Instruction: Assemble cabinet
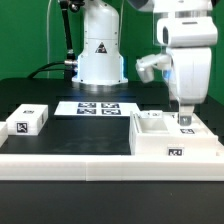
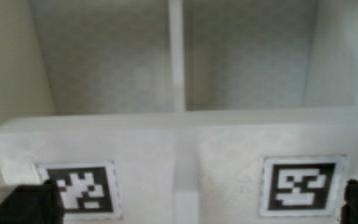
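The cabinet (image 1: 165,140) is the big white box-shaped body at the exterior view's right, lying with its open side up and a tag on its front. My gripper (image 1: 183,121) reaches straight down onto its right part. In the wrist view the gripper (image 2: 190,205) is open, with dark fingertips (image 2: 16,205) at both edges of the picture. Between them is a white cabinet wall (image 2: 185,150) with two tags, and the cabinet's inner compartments lie beyond it. I cannot tell if the fingers touch the wall.
A small white tagged block (image 1: 28,122) lies at the exterior view's left. The marker board (image 1: 95,107) lies flat at the back middle, in front of the arm's white base (image 1: 100,55). A white rail (image 1: 60,160) runs along the table's front edge.
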{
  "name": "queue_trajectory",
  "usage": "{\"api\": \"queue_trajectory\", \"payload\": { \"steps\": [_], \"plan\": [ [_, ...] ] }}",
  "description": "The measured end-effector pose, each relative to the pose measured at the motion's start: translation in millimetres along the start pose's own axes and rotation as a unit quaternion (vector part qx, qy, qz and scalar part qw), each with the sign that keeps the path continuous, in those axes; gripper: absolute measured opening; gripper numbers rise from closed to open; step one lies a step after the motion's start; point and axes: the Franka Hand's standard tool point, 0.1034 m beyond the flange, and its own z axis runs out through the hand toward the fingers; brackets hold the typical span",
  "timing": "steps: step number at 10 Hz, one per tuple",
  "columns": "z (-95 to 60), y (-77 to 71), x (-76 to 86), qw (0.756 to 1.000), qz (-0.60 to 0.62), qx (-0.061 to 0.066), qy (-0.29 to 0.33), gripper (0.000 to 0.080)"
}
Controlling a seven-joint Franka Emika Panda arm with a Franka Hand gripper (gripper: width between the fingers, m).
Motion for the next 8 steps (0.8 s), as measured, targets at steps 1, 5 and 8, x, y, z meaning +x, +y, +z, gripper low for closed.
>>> {"api": "queue_trajectory", "payload": {
  "steps": [1, 5, 8],
  "plan": [
    [-6.6, -12.0, -1.8, 1.000, -0.001, 0.001, -0.004, 0.0797],
    [-3.7, -64.9, -10.5, 1.000, 0.003, 0.009, -0.011, 0.0797],
    [-0.1, -69.3, -11.7, 1.000, 0.021, 0.014, -0.012, 0.0797]
  ]
}}
